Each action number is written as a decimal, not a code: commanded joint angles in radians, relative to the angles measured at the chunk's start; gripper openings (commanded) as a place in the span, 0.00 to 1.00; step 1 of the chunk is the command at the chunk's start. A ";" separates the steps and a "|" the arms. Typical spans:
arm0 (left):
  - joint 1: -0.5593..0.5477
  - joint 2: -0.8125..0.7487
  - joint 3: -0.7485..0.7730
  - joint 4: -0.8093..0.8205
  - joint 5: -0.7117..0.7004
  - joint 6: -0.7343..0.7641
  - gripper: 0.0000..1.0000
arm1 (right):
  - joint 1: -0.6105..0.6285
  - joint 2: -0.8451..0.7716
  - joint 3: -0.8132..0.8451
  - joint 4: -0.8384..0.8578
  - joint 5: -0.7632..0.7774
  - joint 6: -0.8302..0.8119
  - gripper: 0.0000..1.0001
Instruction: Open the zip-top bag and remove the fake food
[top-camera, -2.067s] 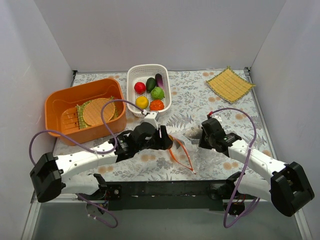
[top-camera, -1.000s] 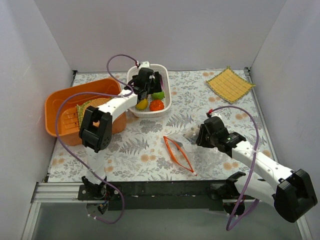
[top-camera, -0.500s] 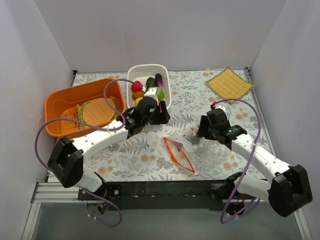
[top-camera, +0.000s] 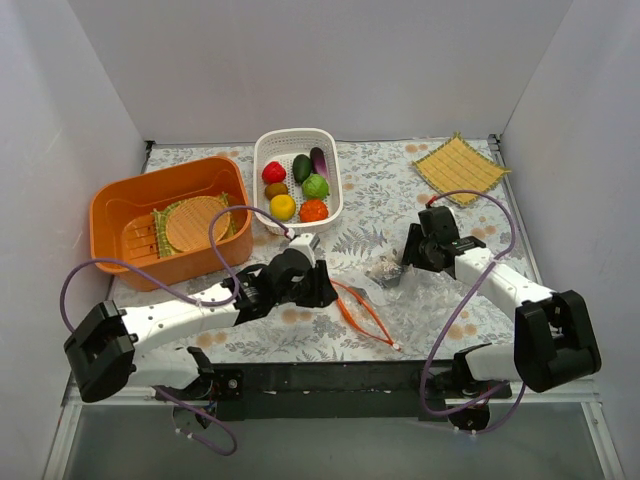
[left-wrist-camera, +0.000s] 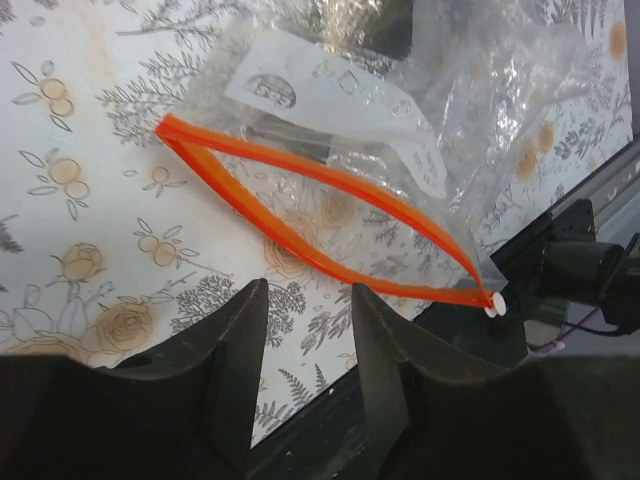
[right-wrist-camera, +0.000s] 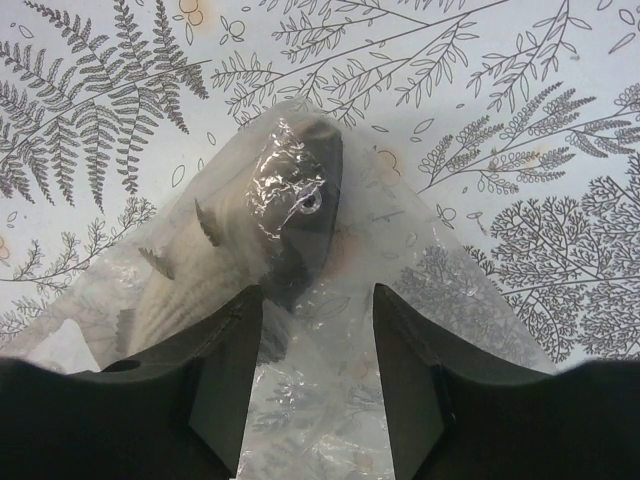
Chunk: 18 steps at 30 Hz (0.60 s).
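Bag mouth open, one grey-brown piece inside, both grippers empty.

Top view: zip-top bag (top-camera: 372, 292) lay on the table (top-camera: 470, 215) between the arms, one corner near the front edge. Left gripper (top-camera: 322, 287) sat just beside its mouth and right gripper (top-camera: 400, 268) at its closed end. Other fake food (top-camera: 284, 206) lay in the white basket (top-camera: 298, 133). Left wrist view: jaws stood partly open, holding nothing, just short of the parted zipper strip (left-wrist-camera: 175, 128). Right wrist view: jaws stood wide, astride the bag's closed end and gripping nothing. The grey-brown piece (right-wrist-camera: 290, 225) lay inside the film. Risk, as judged: closing here could pinch the piece through the film and trap it. Pulling the slack bag could drag it over the front edge.
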 joint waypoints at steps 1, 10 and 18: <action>-0.056 0.033 -0.035 0.106 0.019 -0.051 0.38 | -0.003 0.029 0.052 0.050 0.018 -0.015 0.55; -0.065 0.175 -0.014 0.272 -0.008 -0.022 0.45 | -0.003 0.050 0.014 0.054 0.021 -0.011 0.35; -0.065 0.352 0.059 0.360 -0.024 0.030 0.41 | -0.002 0.032 -0.020 0.065 -0.011 -0.003 0.18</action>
